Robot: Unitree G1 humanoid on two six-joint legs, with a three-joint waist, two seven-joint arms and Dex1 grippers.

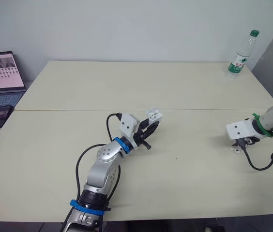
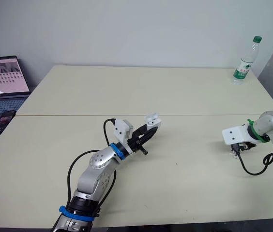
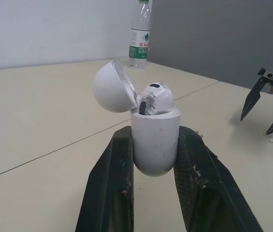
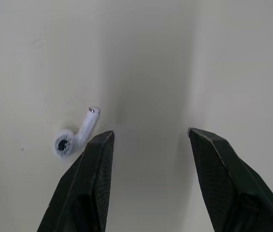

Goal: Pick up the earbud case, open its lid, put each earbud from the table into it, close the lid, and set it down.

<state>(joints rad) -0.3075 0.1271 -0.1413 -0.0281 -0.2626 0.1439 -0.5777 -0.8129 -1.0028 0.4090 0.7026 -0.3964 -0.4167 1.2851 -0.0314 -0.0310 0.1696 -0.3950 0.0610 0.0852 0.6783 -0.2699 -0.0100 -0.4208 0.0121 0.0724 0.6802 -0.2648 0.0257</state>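
The left gripper (image 3: 154, 133) has its fingers (image 3: 111, 186) clamped on the small glossy white earbud case (image 3: 156, 150), its rounded body pinched between them and its domed lid (image 3: 110, 87) flipped open above the tips. One white earbud (image 3: 157, 95) sits in the case's mouth. The right gripper (image 4: 149, 131) spreads its fingers (image 4: 89, 183) wide over the pale beige desk (image 4: 223, 58), gripping nothing, and a second white earbud (image 4: 76, 133) lies just outside one fingertip.

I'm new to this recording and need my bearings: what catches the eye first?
The left gripper holds the white earbud case over the table, lid open, one earbud seated inside. At the right, the open right gripper hangs by a loose earbud lying there.
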